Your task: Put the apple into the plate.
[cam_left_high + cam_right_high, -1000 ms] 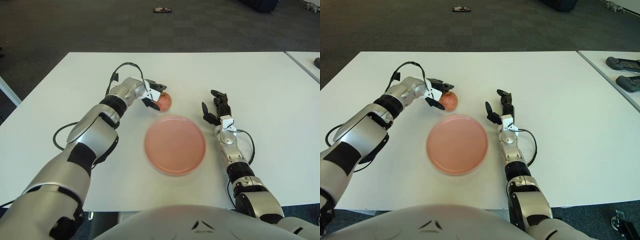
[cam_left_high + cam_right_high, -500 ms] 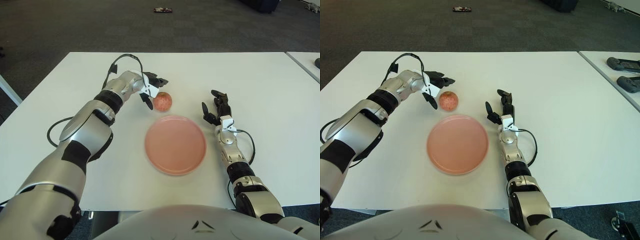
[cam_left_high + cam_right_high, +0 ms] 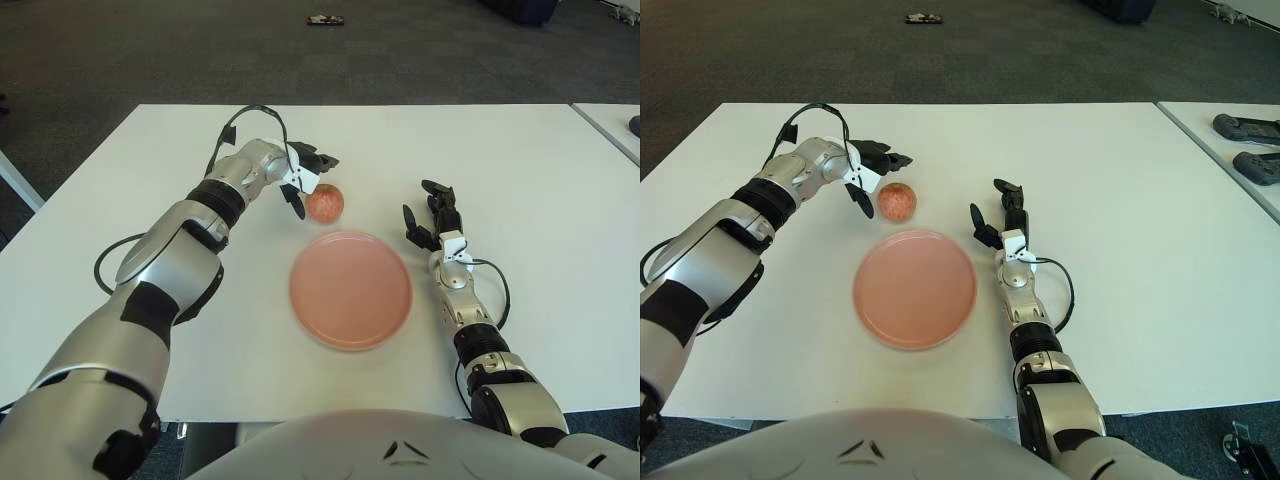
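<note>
Resting on the counter [image 3: 520, 170] just far-left of the plate [image 3: 351, 289] — apple [image 3: 324, 203]: round, firm, probably slick and roll-prone. Hovering beside it with left hand [image 3: 303, 177], fingers currently spread, empty — right hand [image 3: 432, 216] idling, relaxed.

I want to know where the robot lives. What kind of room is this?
Probably an office or lab: a plain white table, dark carpet tiles, and handheld controllers on a second table. The left hand is open beside an apple.

The white desk [image 3: 540, 160] carries an apple [image 3: 324, 203] just right of the left robot hand [image 3: 303, 176], and a pink plate [image 3: 351, 289] left of the right robot hand [image 3: 432, 221].
</note>
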Action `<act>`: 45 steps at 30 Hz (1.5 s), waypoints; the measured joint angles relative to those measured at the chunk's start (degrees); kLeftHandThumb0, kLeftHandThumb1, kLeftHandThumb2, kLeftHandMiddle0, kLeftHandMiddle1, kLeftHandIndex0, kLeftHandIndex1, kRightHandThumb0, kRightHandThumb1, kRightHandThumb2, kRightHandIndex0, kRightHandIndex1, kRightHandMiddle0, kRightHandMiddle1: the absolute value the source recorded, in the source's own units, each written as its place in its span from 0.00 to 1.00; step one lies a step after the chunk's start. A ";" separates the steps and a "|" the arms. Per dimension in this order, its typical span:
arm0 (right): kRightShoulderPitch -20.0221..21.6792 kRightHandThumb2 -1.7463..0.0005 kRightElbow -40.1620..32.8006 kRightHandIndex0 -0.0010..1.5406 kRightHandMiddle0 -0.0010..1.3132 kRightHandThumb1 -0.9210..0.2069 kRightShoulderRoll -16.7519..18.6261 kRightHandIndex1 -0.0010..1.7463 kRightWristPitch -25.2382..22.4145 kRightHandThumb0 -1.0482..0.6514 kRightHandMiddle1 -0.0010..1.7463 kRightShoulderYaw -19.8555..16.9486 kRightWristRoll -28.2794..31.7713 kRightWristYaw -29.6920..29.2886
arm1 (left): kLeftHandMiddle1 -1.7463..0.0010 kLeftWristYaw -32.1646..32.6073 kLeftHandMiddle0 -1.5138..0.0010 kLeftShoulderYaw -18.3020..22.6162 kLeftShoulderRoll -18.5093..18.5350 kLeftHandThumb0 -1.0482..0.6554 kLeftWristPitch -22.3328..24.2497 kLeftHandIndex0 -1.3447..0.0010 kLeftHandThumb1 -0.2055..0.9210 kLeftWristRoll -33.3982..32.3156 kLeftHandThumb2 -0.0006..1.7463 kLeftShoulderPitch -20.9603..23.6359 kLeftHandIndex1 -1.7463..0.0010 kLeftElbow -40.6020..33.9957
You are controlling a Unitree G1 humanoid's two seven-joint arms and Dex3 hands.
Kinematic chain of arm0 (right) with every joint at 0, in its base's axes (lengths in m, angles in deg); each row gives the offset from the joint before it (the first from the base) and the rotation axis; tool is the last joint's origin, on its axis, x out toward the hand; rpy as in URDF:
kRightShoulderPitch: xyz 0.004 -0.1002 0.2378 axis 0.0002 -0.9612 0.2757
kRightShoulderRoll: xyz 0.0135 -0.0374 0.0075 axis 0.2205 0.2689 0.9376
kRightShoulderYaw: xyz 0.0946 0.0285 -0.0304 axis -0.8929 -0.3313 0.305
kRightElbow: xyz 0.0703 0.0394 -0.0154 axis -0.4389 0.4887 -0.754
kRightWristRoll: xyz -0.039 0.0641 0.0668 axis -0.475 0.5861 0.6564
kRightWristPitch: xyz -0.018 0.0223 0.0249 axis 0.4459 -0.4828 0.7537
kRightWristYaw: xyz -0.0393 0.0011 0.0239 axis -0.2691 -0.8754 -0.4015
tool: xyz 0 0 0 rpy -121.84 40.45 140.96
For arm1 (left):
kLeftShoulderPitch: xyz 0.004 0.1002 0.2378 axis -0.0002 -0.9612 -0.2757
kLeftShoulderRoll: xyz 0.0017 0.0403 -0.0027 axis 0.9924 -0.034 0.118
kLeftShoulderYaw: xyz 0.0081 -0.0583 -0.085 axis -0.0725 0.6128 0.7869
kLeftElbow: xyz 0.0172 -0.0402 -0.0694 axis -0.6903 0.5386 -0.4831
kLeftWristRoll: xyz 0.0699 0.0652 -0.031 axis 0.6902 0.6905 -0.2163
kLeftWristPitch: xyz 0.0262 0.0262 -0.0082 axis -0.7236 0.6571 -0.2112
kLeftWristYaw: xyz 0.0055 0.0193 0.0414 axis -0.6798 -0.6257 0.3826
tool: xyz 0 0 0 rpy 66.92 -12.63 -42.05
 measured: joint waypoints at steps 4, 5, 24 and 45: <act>0.00 0.57 0.01 0.22 0.00 0.22 -0.01 0.20 0.00 0.35 0.49 -0.01 0.02 0.20 | 1.00 0.12 1.00 0.23 0.19 0.04 -0.15 1.00 0.83 0.00 0.00 -0.02 1.00 -0.10; 0.00 0.57 0.00 0.22 0.00 0.22 -0.01 0.20 0.00 0.35 0.49 -0.02 0.02 0.23 | 1.00 0.20 1.00 0.28 0.23 0.04 -0.23 1.00 0.83 0.00 0.00 -0.02 1.00 -0.17; -1.12 0.57 -1.86 0.22 0.00 0.25 0.37 0.20 -0.46 0.33 0.52 -0.06 0.00 -0.47 | 1.00 4.91 1.00 -0.69 -1.20 0.00 -0.22 1.00 0.82 1.37 0.00 -2.49 1.00 -0.55; -1.74 0.56 -3.23 0.22 0.00 0.25 0.67 0.21 -1.86 0.30 0.54 -0.15 0.03 -0.61 | 1.00 16.11 1.00 -6.42 -7.36 0.00 6.76 1.00 0.85 6.98 0.01 -1.81 1.00 10.51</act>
